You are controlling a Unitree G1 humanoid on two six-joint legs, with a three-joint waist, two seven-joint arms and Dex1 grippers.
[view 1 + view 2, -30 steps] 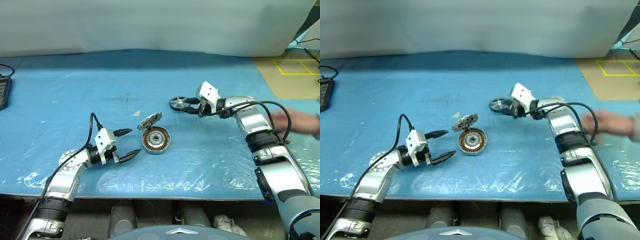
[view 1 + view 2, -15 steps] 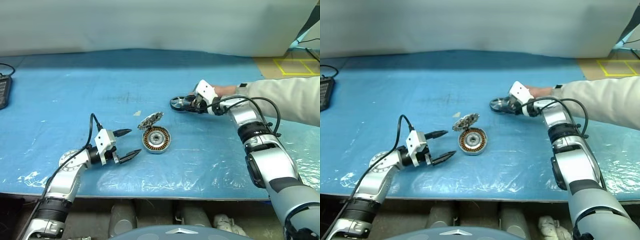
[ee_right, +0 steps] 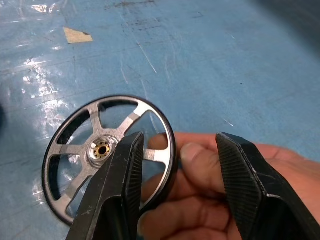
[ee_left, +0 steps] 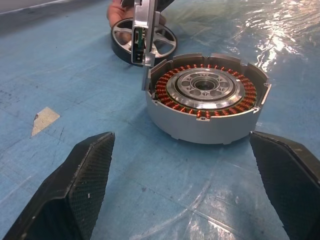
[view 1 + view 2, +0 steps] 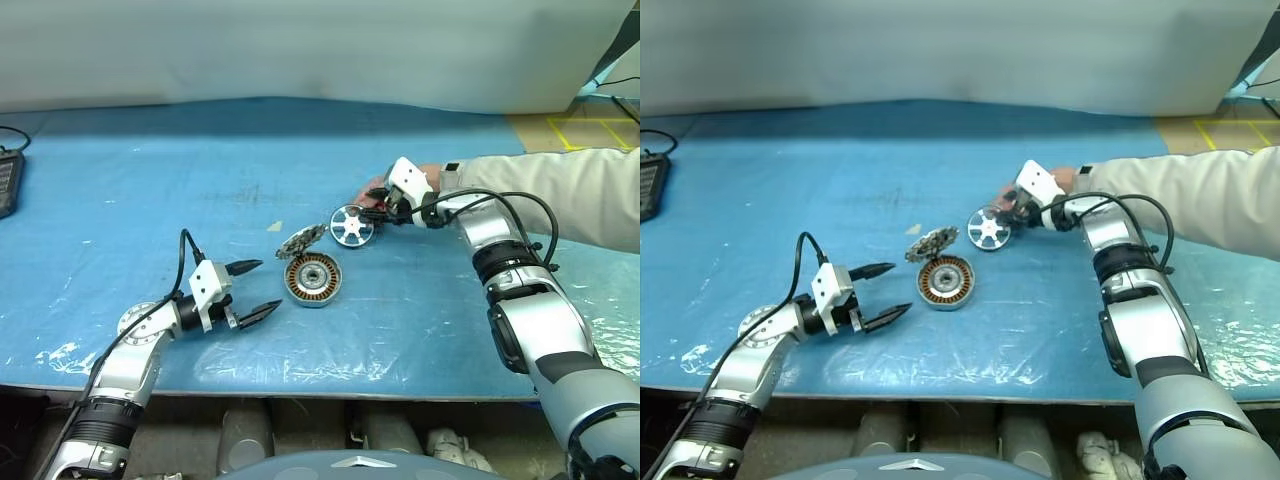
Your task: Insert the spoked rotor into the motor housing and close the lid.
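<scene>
the step in hand looks like getting the rotor (image 5: 351, 226) properly gripped: it is held tilted in the air above the blue sheet (image 5: 150, 180), just beyond and to the right of the housing (image 5: 312, 280), and a person's hand (image 3: 210, 200) is pinching its rim from behind. the right gripper (image 3: 175, 170) sits partly open with one finger across the spokes and the other over the person's fingers, so i cannot tell that it truly holds the wheel; the hand seems to be doing the holding. the left gripper (image 5: 252, 289) is wide and empty, pointing at the housing from just beside it. the lid (image 5: 301, 240) stands up on its hinge, so the copper windings are exposed and ready. next, by my reading, the right jaws need a firm bite on the rim, then the rotor must be carried over the housing and lowered flat onto the centre. no brand, label or writing can be read anywhere.
</scene>
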